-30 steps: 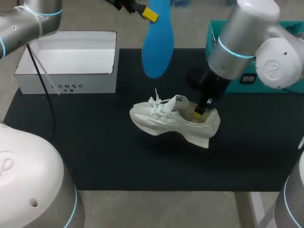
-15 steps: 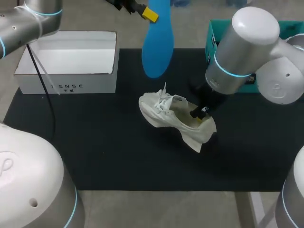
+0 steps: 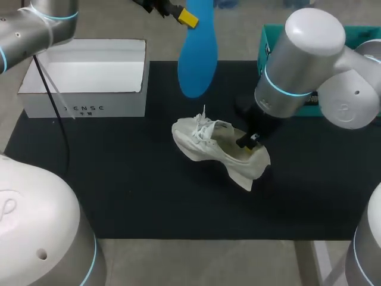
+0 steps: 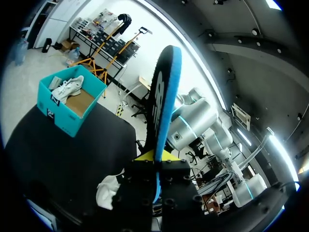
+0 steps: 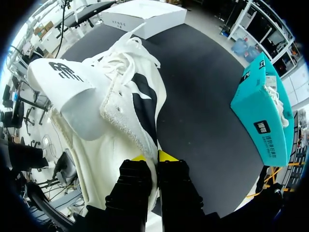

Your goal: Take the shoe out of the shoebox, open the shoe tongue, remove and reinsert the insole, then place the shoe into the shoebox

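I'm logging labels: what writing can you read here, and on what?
On the white shoebox: faint print, too blurred to read.
On the teal box: dark label, too small to read.
On the shoe tongue: black logo, no words.
On the insole: dark mark, unreadable.

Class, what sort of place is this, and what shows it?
Probably a robotics lab bench: the left gripper holds a blue insole, the right gripper a white shoe, over a black mat beside a shoebox.

- Two shoes: a white shoe pinched in the right gripper, and a second shoe lying in the teal box.
- One blue insole, clamped in the left gripper.
- Two boxes: the teal box and a white shoebox.
- One black mat beneath both grippers.
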### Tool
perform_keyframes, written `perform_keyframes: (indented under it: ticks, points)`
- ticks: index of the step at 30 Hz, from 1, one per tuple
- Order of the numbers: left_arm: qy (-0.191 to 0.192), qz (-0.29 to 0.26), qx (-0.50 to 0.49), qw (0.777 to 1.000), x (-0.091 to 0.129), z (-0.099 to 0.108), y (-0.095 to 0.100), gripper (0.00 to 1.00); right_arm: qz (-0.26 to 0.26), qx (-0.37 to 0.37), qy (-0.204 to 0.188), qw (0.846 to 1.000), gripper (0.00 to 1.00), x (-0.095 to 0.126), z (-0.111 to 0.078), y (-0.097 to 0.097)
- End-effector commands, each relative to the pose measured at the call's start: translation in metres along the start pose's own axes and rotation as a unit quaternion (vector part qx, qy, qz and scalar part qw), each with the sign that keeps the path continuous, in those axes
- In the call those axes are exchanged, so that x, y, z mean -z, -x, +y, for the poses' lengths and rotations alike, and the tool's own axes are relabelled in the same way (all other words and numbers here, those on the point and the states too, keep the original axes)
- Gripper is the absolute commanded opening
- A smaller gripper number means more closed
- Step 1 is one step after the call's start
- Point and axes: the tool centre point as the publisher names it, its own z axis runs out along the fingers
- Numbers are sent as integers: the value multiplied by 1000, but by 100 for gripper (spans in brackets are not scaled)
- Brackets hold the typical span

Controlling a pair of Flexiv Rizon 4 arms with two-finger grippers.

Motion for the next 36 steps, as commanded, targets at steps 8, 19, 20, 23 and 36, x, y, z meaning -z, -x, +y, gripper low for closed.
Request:
perform_keyframes:
  ticks: [8, 19, 20, 23, 36]
  points:
    - [0, -1, 0, 1000, 0, 1, -1, 0, -85, -294, -42, 951, 0, 3, -14, -27]
    - [0, -1, 0, 1000, 0, 1, -1, 0, -87, -386, -10, 918, 0, -9, -28, -47]
    - [0, -1, 0, 1000, 0, 1, -1, 0, -87, -386, -10, 918, 0, -9, -28, -47]
    - [0, -1, 0, 1000, 0, 1, -1, 0, -87, -386, -10, 918, 0, -9, -28, -47]
    - [0, -1, 0, 1000, 0, 1, -1, 0, -95, -403, -9, 910, 0, -14, -24, -50]
